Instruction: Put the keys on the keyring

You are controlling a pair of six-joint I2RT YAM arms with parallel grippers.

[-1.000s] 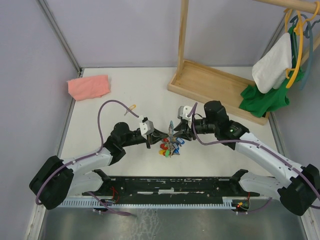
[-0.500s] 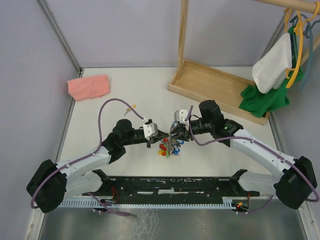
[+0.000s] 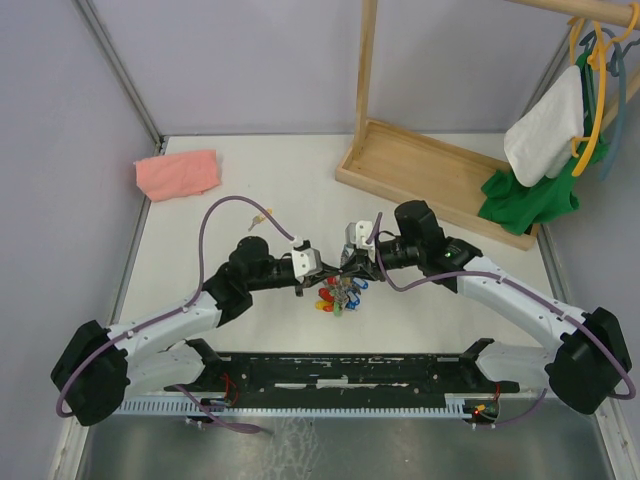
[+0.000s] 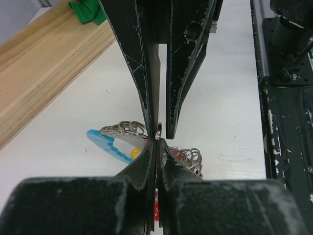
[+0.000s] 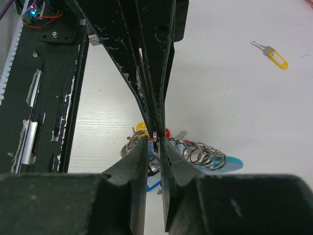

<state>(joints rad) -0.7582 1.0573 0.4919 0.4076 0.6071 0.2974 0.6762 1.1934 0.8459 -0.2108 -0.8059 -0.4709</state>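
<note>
Right gripper (image 5: 154,143): has moved in and narrowed around keyring (image 4: 159,128), grip unconfirmed. Left gripper (image 4: 156,143) pinches ring tight. Yellow key (image 5: 274,53) lies apart, unthreaded.

The keyring (image 4: 158,130) shows only a sliver between black fingers (image 4: 186,63), its key bunch (image 3: 338,297) too small to sort

1. Table (image 3: 300,170): white, flat top.
2. Pink folded cloth (image 3: 178,173): far-left corner.
3. Wooden rack base (image 3: 430,175): far right, with a green garment (image 3: 525,200) draped over its right end.
4. Yellow-head key (image 3: 263,215): lying flat, left of centre, apart.
5. Keyring (image 3: 338,297) with coloured-head keys and a light-blue tag: centre; cannot tell how much rests on the surface.
</note>
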